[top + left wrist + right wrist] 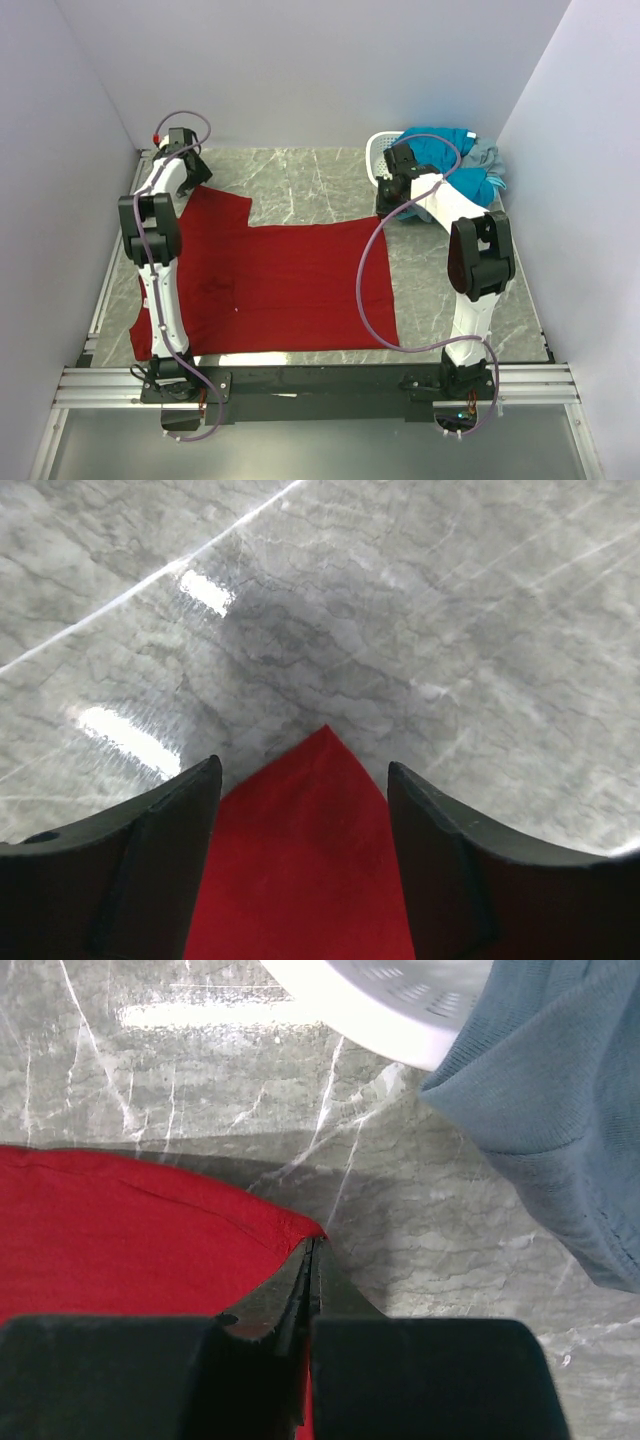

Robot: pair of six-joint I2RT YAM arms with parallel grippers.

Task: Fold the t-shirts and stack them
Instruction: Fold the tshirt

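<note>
A dark red t-shirt (290, 280) lies spread flat on the marble table. My left gripper (195, 177) is at its far left sleeve corner. In the left wrist view the left gripper (305, 780) is open, and the pointed corner of the red cloth (300, 870) lies between its fingers (160, 860). My right gripper (389, 205) is at the shirt's far right corner. There the right gripper (312, 1245) is shut on the edge of the red t-shirt (120, 1230). Teal (445, 150) and grey (487, 160) t-shirts are heaped at the back right.
A small white perforated basket (378, 152) stands under the heap of shirts, close behind my right gripper. Its rim (400, 1005) and a hanging grey-blue shirt (550, 1090) show in the right wrist view. Walls close the table on the left, the back and the right.
</note>
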